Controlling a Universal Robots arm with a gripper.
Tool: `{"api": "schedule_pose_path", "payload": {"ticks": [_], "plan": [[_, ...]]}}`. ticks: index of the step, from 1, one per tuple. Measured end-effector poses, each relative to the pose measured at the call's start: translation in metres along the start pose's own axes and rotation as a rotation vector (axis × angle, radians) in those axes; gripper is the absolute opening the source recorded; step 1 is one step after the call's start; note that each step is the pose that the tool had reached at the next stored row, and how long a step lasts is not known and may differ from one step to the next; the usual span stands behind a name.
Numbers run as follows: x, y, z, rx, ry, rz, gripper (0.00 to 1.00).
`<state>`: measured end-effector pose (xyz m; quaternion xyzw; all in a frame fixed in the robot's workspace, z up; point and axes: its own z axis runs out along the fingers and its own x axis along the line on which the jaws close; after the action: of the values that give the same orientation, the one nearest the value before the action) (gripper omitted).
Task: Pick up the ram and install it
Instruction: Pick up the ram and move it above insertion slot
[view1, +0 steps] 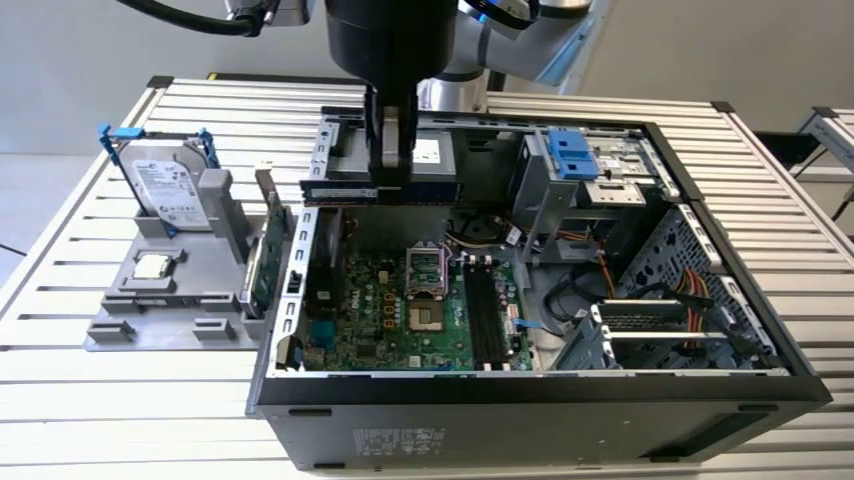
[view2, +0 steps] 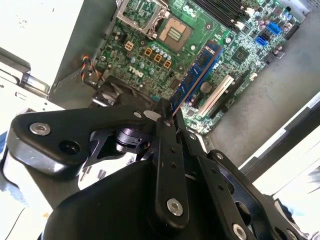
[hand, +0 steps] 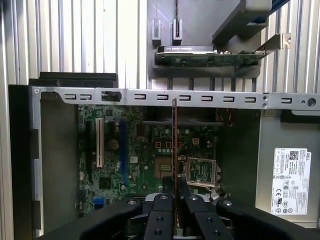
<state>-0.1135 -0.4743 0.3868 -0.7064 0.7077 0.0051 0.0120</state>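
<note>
Since it is pinched edge-on, the ram (view2: 196, 75) is held level over the open computer case (view1: 534, 398), above the motherboard (view1: 387, 310), so its long free edge faces the board. The hand (hand: 174, 196) is clamped narrowly on it. The memory slots (view1: 487, 318), beside the CPU socket (view1: 424, 268), appear unfilled, apart from the ram.

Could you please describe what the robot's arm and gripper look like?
The gripper is matte black: two slim fingers on hinged linkage bars with silver screws and pins, and a black cylindrical body. The arm is silver-grey with rounded joints and blue rings, and a black cable loops beside it.
</note>
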Motion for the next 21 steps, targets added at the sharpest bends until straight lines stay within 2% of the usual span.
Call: {"api": "schedule_pose_path", "payload": {"ticks": [21], "plan": [[0.0,-0.0163,0.0001,0.0,0.0,0.0,0.0]]}}
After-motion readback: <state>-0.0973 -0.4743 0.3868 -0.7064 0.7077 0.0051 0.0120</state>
